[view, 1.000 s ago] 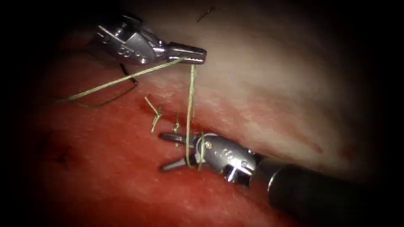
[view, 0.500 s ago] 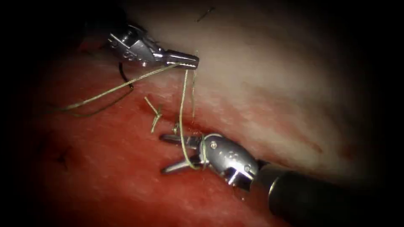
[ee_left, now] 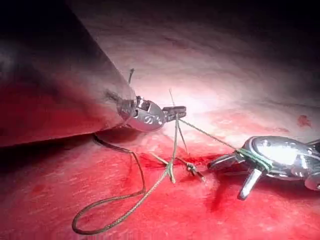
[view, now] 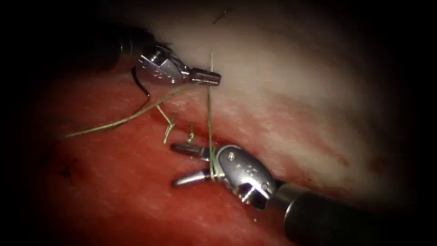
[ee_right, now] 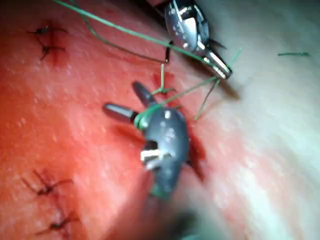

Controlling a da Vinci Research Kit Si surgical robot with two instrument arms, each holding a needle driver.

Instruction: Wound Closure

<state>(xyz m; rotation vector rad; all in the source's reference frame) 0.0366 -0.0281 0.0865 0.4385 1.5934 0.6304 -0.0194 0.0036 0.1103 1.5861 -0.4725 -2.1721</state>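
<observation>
My left tool is above the cut, jaws shut on the green thread. From there one strand drops straight to my right tool, whose jaws stand open over the cut with the thread wound around their base. Two knots lie between them. Another strand trails left across the tissue. A thin dark curve, apparently the needle, lies on the tissue left of the cut under the left tool, held by neither tool. The left wrist view shows the left tool, the loops and a slack thread loop.
A tied stitch with short cut ends and a second knot sit on the cut beside the right tool. Older dark stitches mark the tissue to the left. Red fluid wets the lower tissue. A loose thread scrap lies far up.
The left tool has shifted down and a little right with the thread. The strand to the right tool has gone from slack to straight, and the loops have drawn snug on its jaw base.
</observation>
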